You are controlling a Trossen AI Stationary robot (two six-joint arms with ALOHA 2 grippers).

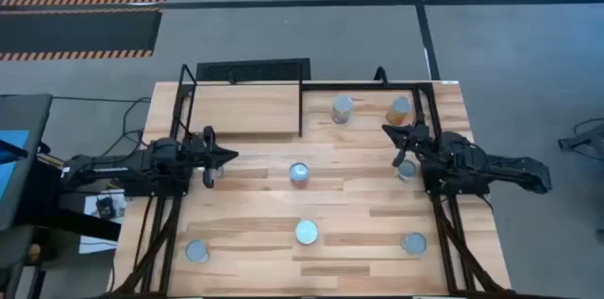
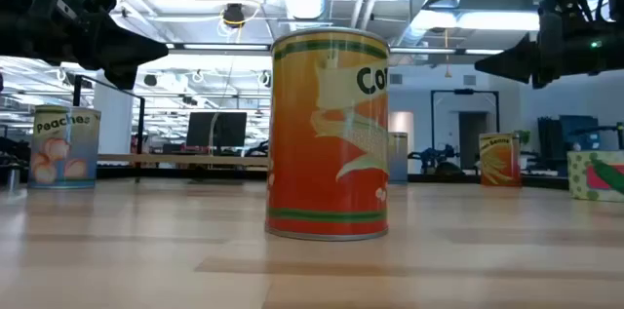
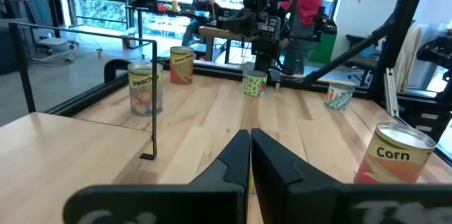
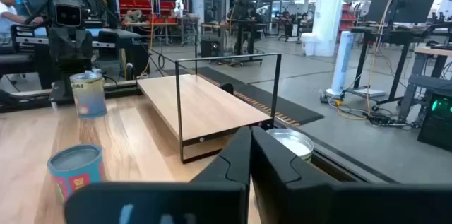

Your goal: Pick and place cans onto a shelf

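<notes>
**Both arms hover shut and empty among scattered cans**

The plank tabletop [image 1: 264, 195] carries everything. At its far left corner sits the shelf [image 1: 247, 110], a light board under thin black rods, bare of cans. Just right of it stand a Peaches can [image 1: 342, 108] and an orange-labelled can [image 1: 400, 109].

The left gripper [image 1: 226, 157] hangs near the table's left edge, fingers pressed together on nothing. The right gripper [image 1: 389, 131] hangs by the right edge, likewise clenched and empty, just in front of the orange-labelled can.

A middle can [image 1: 299, 173] stands between the arms. Nearer the front are a Corn can [image 1: 307, 232], a front-left can [image 1: 196, 251] and a front-right can [image 1: 413, 242].
</notes>
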